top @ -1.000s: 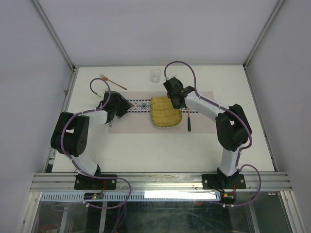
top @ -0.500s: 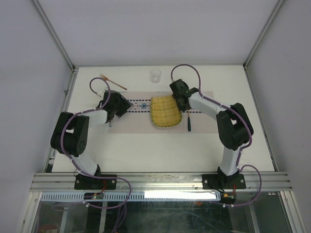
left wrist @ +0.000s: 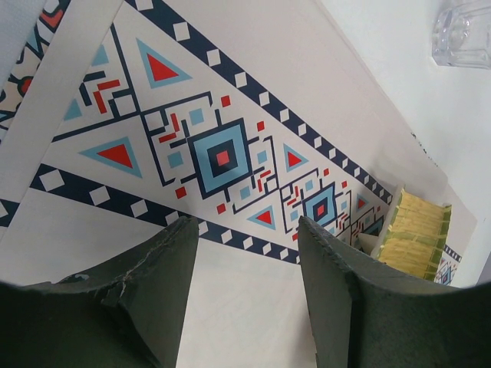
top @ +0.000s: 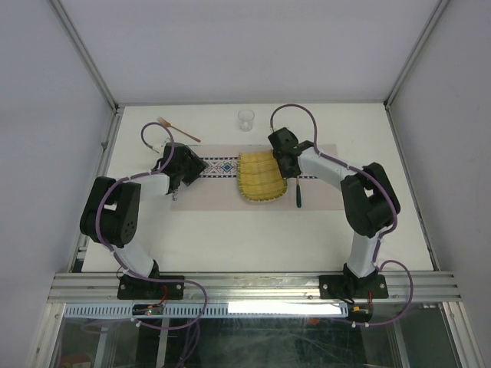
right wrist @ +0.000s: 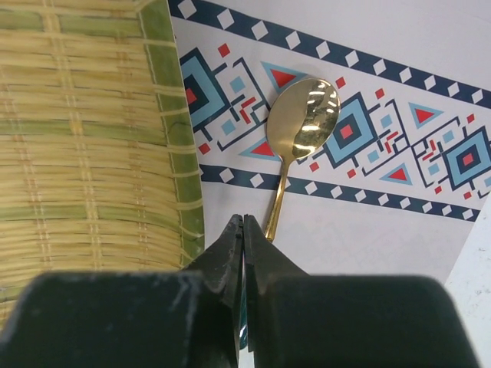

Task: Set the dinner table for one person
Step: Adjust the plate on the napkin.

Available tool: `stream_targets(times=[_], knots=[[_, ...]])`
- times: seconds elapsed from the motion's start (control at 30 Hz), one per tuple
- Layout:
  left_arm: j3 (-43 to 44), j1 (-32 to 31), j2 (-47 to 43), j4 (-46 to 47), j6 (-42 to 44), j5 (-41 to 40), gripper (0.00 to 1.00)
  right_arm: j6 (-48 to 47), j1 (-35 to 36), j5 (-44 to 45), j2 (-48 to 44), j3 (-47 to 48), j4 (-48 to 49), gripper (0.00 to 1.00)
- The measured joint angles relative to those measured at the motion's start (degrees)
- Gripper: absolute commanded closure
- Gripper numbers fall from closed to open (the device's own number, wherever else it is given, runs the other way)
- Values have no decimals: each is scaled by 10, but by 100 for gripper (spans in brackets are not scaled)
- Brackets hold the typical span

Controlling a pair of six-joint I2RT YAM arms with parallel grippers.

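Left claw (left wrist: 247, 230) open over patterned placemat (left wrist: 222, 153), right claw (right wrist: 243, 222) closed, empty, above gold spoon (right wrist: 303, 115) handle, bamboo plate (right wrist: 84, 138) beside spoon

Plain pale grey walls (top: 253, 46) closed the cell on three sides, with slim metal posts (top: 84, 55) running up the two far corners. The white matte desk (top: 253, 238) filled the space between them. Along its near edge lay a ribbed aluminium rail (top: 253, 285), with a bright white strip (top: 280, 307) (lamp or glare, hard to tell) just below, then a glass pane (top: 253, 345). The light was even and the shadows soft.
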Motion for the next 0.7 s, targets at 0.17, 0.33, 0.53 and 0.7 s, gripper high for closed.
stream_targets(times=[0.17,0.33,0.53,0.7], knots=[[0,0,0,-1,0,0,44,6,2,-7,0,-4,0,100],[0,0,0,-2,0,0,44,13,6,-12,0,-4,1,100],[0,0,0,-2,0,0,44,17,16,-14,0,-4,0,100],[0,1,0,-2,0,0,44,23,25,-13,0,-4,-1,100]])
